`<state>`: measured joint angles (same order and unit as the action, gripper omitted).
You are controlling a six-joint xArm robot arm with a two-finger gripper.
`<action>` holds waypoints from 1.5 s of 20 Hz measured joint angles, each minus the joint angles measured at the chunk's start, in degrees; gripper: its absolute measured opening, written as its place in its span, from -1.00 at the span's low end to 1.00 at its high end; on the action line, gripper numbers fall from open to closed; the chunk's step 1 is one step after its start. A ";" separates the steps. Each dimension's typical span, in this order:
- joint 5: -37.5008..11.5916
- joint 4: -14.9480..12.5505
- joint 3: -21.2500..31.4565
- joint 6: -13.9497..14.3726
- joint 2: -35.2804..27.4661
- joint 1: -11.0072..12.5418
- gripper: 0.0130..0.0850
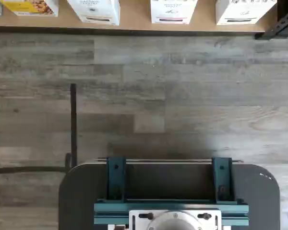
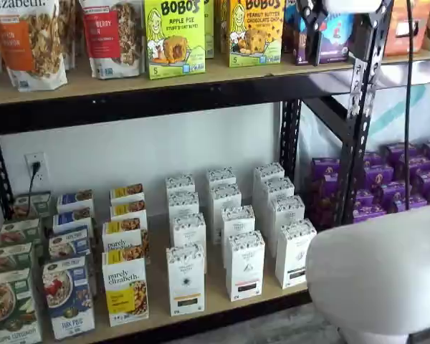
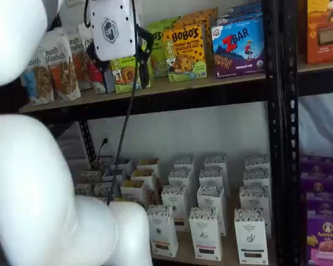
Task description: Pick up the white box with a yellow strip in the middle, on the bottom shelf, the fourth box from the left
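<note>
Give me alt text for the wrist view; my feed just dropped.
Looking down on a grey wood-plank floor, with the light tan wooden bottom shelf along one edge carrying the fronts of three white cartons and a yellow-panelled box. A dark mount with teal brackets fills the opposite edge.

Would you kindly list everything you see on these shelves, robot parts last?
white box: one, white with yellow strip, front of the bottom shelf
black-strip boxes: many, white, rows beside it
cereal boxes: several, mixed colours, same shelf
granola bags: several, white, upper shelf
snack-bar boxes: several, green, yellow and blue, upper shelf
purple boxes: many, neighbouring bay
arm: one, white, foreground
gripper: one, black fingers, by upper shelf, empty
</note>
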<state>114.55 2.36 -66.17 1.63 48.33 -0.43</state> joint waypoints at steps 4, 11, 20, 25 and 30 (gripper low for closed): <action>-1.59 7.62 1.23 -3.78 1.21 6.87 1.00; -2.54 6.68 1.67 -3.50 0.95 5.91 1.00; -7.45 3.67 6.41 -1.01 1.19 1.94 1.00; -11.81 4.36 10.99 0.07 2.07 0.62 1.00; -17.22 1.73 15.93 3.06 3.03 -3.30 1.00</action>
<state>97.33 4.09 -50.25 4.69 51.36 -3.74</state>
